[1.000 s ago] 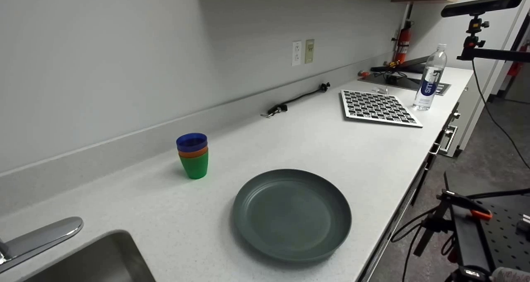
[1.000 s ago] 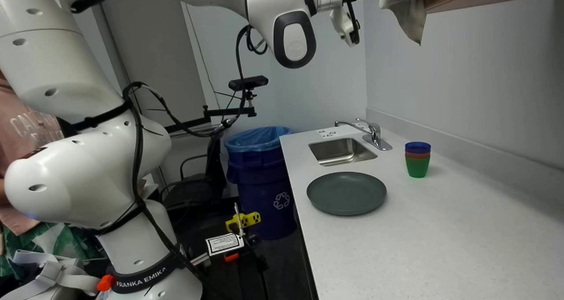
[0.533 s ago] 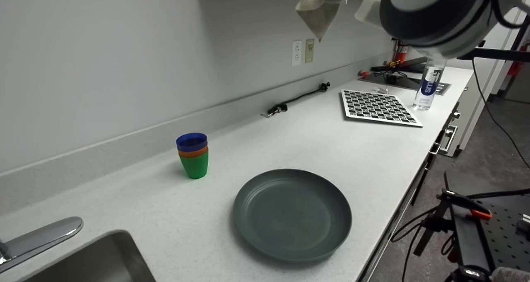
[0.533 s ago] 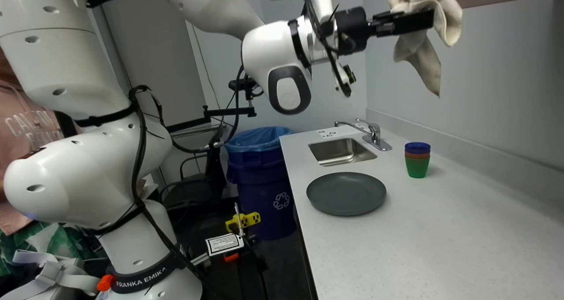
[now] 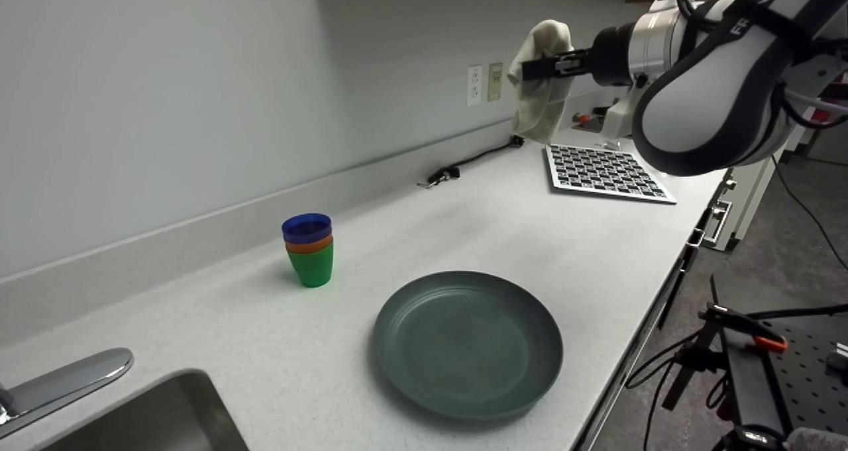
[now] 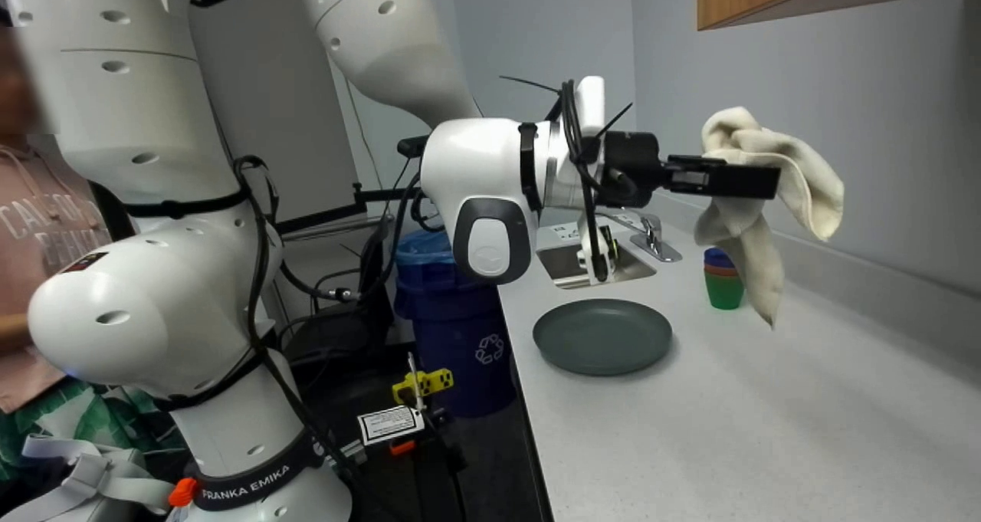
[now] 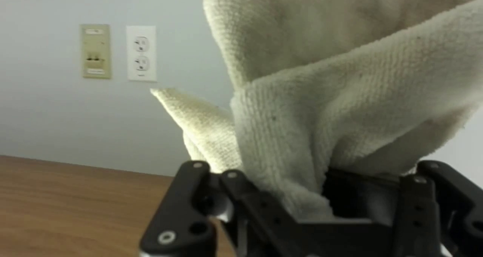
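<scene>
Pincer (image 6: 769, 183) clamped on beige towel (image 6: 747, 234), up in air over counter (image 6: 690, 445), facing wall (image 5: 199, 106). Grip + lift prob. done; release not yet. Dk green plate (image 5: 468, 345), stacked cups (image 5: 313, 265) well apart, w/o contact.

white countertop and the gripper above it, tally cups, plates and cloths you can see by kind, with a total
Nested tapered cups in blue, orange and green: 3
Round dark grey-green plate: 1
Cream fabric cloth clamped in the black gripper: 1
Total in sight: 5
</scene>
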